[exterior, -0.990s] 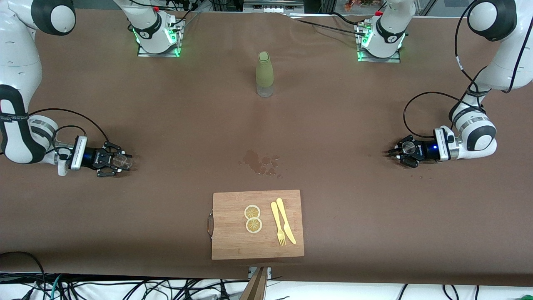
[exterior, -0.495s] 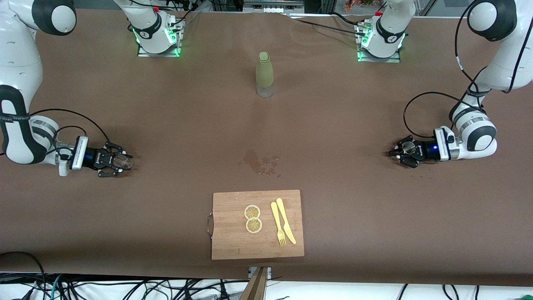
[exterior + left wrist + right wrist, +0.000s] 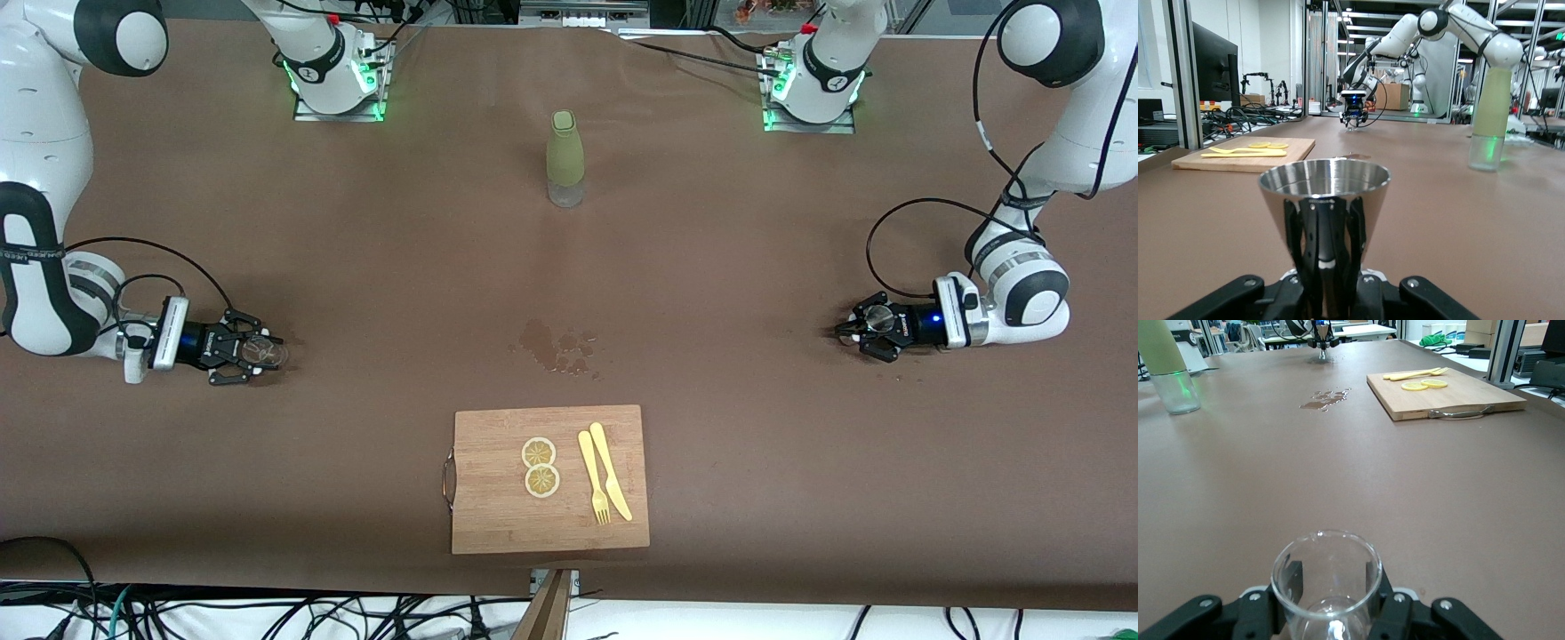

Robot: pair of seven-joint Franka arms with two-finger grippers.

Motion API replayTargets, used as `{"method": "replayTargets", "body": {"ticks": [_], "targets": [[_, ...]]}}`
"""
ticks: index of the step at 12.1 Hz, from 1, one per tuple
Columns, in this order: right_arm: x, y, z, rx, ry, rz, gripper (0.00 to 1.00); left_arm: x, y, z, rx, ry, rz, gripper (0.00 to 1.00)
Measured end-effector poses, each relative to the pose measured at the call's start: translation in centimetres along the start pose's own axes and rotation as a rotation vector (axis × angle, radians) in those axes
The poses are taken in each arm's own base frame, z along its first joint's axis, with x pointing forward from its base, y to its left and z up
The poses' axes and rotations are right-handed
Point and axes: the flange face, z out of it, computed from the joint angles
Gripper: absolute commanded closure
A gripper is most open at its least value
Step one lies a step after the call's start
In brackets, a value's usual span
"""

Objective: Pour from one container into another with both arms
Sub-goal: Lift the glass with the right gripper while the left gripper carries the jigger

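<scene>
- Brown table (image 3: 356,267) fills the room's middle, with a wet stain (image 3: 560,347) near its centre.
- Right arm (image 3: 36,267) has sunk a little toward the front camera within the last second. The left arm (image 3: 1022,293) has slid slightly toward its own table end.
- Seen from the front camera, the right gripper (image 3: 258,353) sits low at nine o'clock. Its fingers have just finished closing on the glass cup (image 3: 1327,587).
- Left gripper (image 3: 867,326) sits low at three o'clock, fingers clamped on the waist of the jigger (image 3: 1325,200).
- I judge both grasps are now secured; the lifting and meeting is not yet done.
- Cup and jigger are well apart, both upright, long axis vertical, mouths pointing up.
</scene>
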Motion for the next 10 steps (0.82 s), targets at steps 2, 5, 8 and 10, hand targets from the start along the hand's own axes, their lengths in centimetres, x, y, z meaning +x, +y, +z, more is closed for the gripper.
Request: {"method": "replayTargets", "body": {"ticks": [2,5,8,10], "targets": [[1.5,1.3,0.1,-0.018,-0.04,-0.013,0.92,0.6,-0.3,1.2,-0.025,0.006,-0.01,1.0],[5.2,2.8,0.5,-0.009,-0.107,0.014,0.92,2.3,-1.5,3.6,-0.048,0.023,-0.033,1.0],[9.3,3.8,1.8,0.001,-0.152,0.067,0.92,3.5,-2.4,6.7,-0.082,0.033,-0.034,1.0],[11.7,4.6,2.9,-0.02,-0.186,0.105,0.92,4.1,-2.9,9.1,-0.093,0.049,-0.04,1.0]]}}
